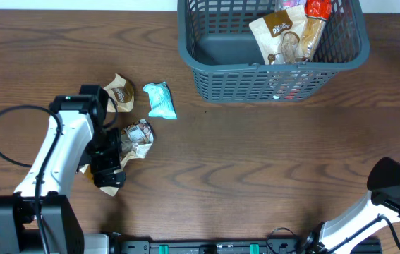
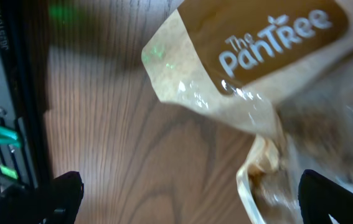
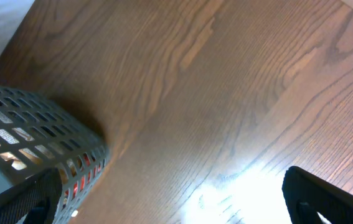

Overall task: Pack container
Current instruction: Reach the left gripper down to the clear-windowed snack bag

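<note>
The container (image 1: 242, 83) stands at the far edge of the surface (image 1: 256, 176), holding a tan pouch (image 1: 277, 35), its print too small to read, and a red packet (image 1: 318, 8). Well left of the container, the left tool (image 2: 195, 196), fingers spread apart, hovers over a brown packet (image 2: 257, 62) lettered "The PanTree". The right tool (image 3: 176, 205), also spread, hangs beside the container's corner.

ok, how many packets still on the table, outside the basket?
3: brown packet, teal packet beside it, and a crinkled brown one with a clear window, partly under the left gripper. Others may be hidden under it.
</note>
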You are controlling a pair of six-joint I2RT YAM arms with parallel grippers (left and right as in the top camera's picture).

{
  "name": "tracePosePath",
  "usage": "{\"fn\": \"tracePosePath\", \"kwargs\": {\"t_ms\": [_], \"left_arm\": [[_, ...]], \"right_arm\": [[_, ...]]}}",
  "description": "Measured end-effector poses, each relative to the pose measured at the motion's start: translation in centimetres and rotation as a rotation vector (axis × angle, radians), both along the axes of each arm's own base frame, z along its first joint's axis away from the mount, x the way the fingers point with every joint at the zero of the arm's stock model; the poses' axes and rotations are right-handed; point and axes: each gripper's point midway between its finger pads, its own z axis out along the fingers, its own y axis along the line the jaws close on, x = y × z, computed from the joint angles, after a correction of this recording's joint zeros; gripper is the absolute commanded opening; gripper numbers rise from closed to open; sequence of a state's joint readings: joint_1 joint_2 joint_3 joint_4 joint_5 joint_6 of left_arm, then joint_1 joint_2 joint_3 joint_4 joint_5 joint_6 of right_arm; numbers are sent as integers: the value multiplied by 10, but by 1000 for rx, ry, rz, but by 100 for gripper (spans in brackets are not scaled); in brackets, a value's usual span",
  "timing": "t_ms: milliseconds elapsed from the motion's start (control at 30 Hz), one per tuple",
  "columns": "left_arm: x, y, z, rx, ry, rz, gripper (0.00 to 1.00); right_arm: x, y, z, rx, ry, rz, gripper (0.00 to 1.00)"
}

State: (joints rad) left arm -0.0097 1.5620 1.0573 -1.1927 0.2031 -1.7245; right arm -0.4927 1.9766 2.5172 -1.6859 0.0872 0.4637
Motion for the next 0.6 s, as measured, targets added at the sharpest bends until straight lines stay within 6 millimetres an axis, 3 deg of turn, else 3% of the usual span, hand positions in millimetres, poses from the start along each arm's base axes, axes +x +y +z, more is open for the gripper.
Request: {"fn": "tracePosePath", "kwargs": {"t_ms": [600], "left_arm": [[15, 1, -52, 7, -137, 7, 99]], "right_arm": [[-2, 1, -1, 4, 7, 0, 99]]}}
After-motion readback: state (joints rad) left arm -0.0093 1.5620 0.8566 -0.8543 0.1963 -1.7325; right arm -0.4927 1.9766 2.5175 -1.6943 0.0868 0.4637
